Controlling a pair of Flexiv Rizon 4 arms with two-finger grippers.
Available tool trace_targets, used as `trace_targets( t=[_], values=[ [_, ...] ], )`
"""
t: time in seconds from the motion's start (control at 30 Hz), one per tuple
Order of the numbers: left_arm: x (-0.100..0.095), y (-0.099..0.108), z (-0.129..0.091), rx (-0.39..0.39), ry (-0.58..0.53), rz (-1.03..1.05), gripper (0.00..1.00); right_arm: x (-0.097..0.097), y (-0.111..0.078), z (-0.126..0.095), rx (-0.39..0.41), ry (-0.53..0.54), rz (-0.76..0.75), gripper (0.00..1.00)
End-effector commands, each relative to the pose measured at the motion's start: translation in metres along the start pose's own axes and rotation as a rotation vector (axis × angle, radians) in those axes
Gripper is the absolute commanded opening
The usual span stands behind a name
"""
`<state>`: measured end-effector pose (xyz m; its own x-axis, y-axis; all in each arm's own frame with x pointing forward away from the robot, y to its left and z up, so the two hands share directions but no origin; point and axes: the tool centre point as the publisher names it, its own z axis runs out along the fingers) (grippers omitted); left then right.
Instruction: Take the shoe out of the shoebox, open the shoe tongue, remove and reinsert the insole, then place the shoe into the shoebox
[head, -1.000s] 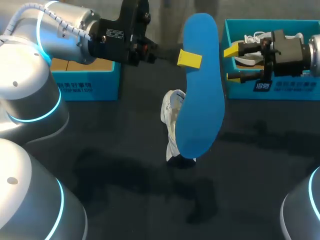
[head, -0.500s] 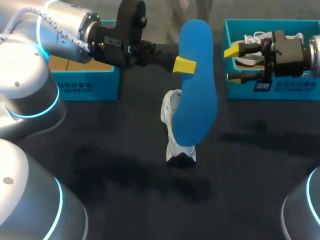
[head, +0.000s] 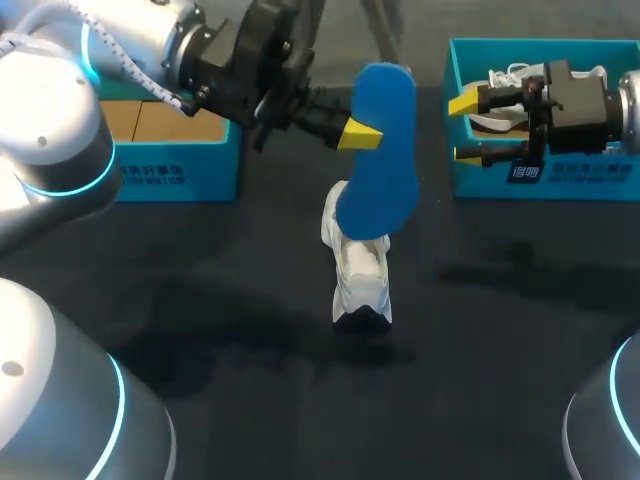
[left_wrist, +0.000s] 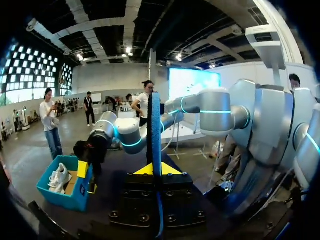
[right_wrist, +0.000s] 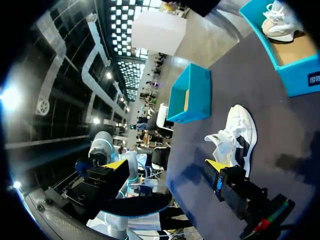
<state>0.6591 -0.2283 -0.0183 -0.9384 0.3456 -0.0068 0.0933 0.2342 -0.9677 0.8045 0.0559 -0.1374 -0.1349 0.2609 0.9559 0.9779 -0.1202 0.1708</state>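
The left gripper (head: 352, 135) is clamped on the blue insole (head: 380, 170), its yellow tips pinching the two flat faces partway down from the upper end, so the insole hangs nearly upright above the middle of the dark worktop (head: 250, 350). In the left wrist view the insole (left_wrist: 154, 125) shows edge-on, a thin blue strip rising straight out from between the tips of the left gripper (left_wrist: 154, 170). The white shoe (head: 360, 275) stands on the worktop directly below, and from the head view the insole's lower end overlaps the shoe's opening; whether the two touch I cannot tell. The right gripper (head: 462, 127) hovers at the near wall of the teal right shoebox (head: 560, 185), its fingers spread wide apart with nothing between them. A second shoe (head: 505, 78), also white, lies inside that box. From the right wrist view the shoe (right_wrist: 235, 135) lies ahead of the right gripper (right_wrist: 165, 167), with the teal left shoebox (right_wrist: 192, 95) beyond it. The left shoebox (head: 170, 175) sits under the left arm, well apart from the shoe.
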Motion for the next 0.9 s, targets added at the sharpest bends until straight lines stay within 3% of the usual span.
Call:
trace_targets(
  t=[0.03,0.13,0.7,0.73,0.9],
  values=[
    [-0.009,-0.001,0.003,-0.044,-0.035,0.356,0.0,0.0,0.001,0.002,-0.001,-0.003,0.001,1.0],
    [-0.012,0.001,0.005,-0.013,-0.063,0.398,0.0,0.0,0.001,0.002,-0.001,-0.003,0.001,1.0],
    [-0.013,0.001,0.005,-0.02,-0.071,0.384,0.0,0.0,0.001,0.002,-0.001,-0.003,0.001,1.0],
    [-0.017,0.009,0.005,-0.076,-0.104,0.526,0.0,0.0,0.001,0.002,-0.001,-0.003,0.001,1.0],
    [-0.035,0.028,0.002,-0.138,-0.257,0.806,0.0,0.0,0.001,0.002,-0.001,-0.003,0.001,1.0]
  ],
)
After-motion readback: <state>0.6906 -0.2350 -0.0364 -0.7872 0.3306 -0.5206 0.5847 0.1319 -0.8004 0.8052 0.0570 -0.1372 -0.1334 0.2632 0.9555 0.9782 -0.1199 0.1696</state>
